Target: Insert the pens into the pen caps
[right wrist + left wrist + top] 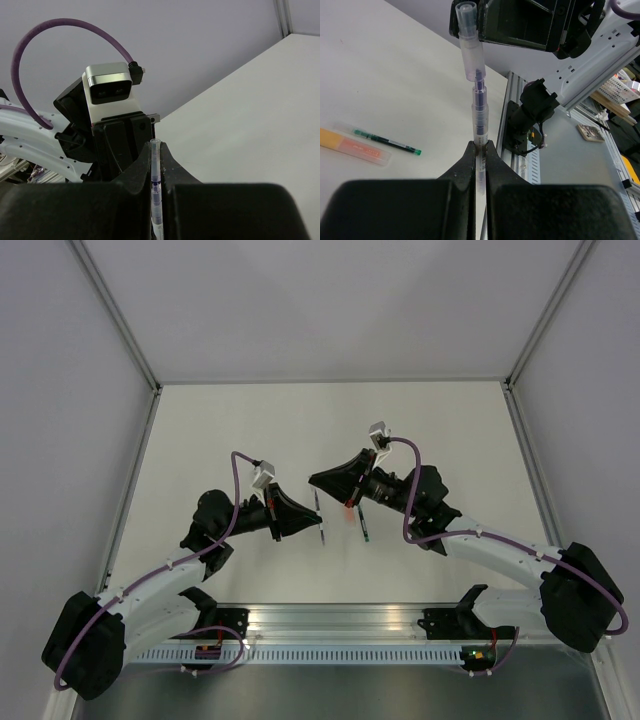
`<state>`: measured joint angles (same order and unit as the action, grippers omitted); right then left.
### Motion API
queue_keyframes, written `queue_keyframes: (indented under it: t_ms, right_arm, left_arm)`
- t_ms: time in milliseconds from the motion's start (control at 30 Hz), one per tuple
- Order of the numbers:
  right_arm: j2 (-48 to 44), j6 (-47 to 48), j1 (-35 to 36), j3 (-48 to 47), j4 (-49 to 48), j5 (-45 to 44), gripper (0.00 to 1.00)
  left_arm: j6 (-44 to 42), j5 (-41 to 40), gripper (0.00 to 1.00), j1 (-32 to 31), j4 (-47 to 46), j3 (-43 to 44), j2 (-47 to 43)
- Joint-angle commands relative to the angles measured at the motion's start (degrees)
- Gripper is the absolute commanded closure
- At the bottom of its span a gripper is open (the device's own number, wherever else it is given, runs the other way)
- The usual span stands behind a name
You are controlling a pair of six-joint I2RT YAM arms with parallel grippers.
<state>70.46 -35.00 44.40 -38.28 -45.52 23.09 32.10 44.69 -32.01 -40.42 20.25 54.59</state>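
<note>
My left claw (480,148) clamps the pale pen (480,117), tip at the mouth of the cap (470,47) my right claw (156,150) grips.

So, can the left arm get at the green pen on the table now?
Probably not yet: the left gripper is shut on the pale pen. The green pen itself lies uncovered on the table.

Pens: three. Pale pen (480,117), one. Dark green pen (387,143), one. Orange-pink pen (352,146), one. In left wrist view, last two lie at 9 o'clock of first.
Caps: clear cap (468,47), one, at 12 o'clock of pale pen. Other caps not discernible.
Arms: two, left arm (150,590), right arm (500,550).
Grippers: two, left gripper (480,146), right gripper (156,149).
Wrist cameras (265,473) (379,432): two.
Purple cables (65,22) (406,520): two.
</note>
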Motion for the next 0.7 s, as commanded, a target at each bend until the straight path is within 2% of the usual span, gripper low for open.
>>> queue_keyframes:
  t_ms: [0,433,667]
  right_arm:
    - [-0.49,1.52,0.33,-1.71,-0.63,0.11,1.0]
    - [-2.08,1.69,0.25,-1.53,0.6,0.2,1.0]
    - [-3.04,1.17,0.25,1.54,-2.2,0.81,1.0]
  left_arm:
    - [0.25,0.58,0.98,-0.07,-2.38,0.58,-0.53]
    - [0.33,0.05,0.98,-0.16,-2.03,0.58,-0.45]
    - [0.86,-0.39,0.98,-0.16,-2.99,0.05,-0.71]
